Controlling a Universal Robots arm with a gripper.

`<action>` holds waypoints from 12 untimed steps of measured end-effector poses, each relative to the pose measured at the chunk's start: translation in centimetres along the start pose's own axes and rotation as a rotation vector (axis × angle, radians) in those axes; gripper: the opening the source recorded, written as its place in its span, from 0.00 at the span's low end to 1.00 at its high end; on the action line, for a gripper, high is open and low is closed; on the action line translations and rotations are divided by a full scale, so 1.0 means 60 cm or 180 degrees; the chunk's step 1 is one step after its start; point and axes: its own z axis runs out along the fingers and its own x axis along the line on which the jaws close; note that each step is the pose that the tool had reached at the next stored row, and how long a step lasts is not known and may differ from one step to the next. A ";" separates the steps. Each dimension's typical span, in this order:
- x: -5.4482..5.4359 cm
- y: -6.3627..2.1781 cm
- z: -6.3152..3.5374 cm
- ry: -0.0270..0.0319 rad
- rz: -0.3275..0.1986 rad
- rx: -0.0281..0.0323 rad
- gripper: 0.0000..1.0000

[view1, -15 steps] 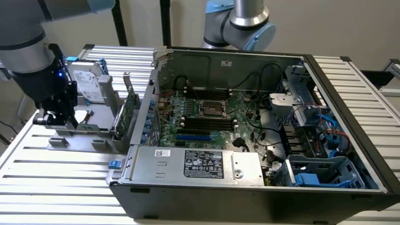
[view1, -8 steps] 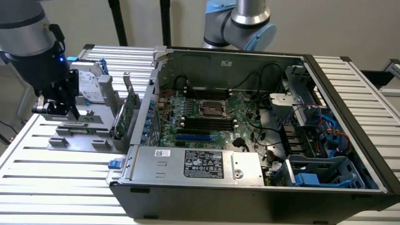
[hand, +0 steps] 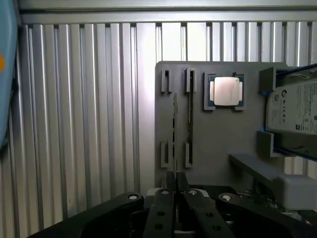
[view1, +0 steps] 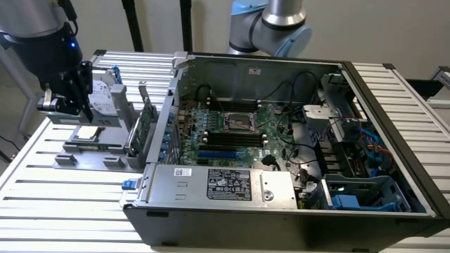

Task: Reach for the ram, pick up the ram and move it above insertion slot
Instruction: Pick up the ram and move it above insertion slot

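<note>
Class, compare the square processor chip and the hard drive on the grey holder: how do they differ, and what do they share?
The processor chip lies flat in a recess; the hard drive stands on edge. The chip is small and square; the drive is much larger. The chip's top is plain silver; the drive carries a printed label. Both sit on the grey holder.

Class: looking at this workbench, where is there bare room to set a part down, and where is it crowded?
Bare: slatted table in front of the grey parts holder, beside the computer case. Crowded: the holder and the case's inside.
</note>
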 end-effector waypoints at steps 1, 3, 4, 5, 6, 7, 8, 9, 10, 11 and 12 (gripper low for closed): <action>0.000 -0.005 -0.008 -0.0001 -0.0002 0.0000 0.13; -0.001 -0.014 -0.023 0.0000 -0.0006 -0.0001 0.13; -0.001 -0.019 -0.030 0.0000 -0.0009 -0.0002 0.13; -0.001 -0.024 -0.038 -0.0001 -0.0011 -0.0002 0.13; -0.001 -0.030 -0.045 0.0000 -0.0013 -0.0003 0.13; -0.002 -0.036 -0.051 0.0000 -0.0016 -0.0004 0.13; -0.002 -0.042 -0.055 -0.0001 -0.0019 -0.0004 0.13; -0.002 -0.049 -0.059 0.0000 -0.0021 -0.0005 0.13; -0.002 -0.056 -0.062 0.0000 -0.0023 -0.0006 0.13; -0.003 -0.063 -0.065 0.0000 -0.0025 -0.0007 0.13; -0.003 -0.069 -0.068 0.0000 -0.0027 -0.0007 0.13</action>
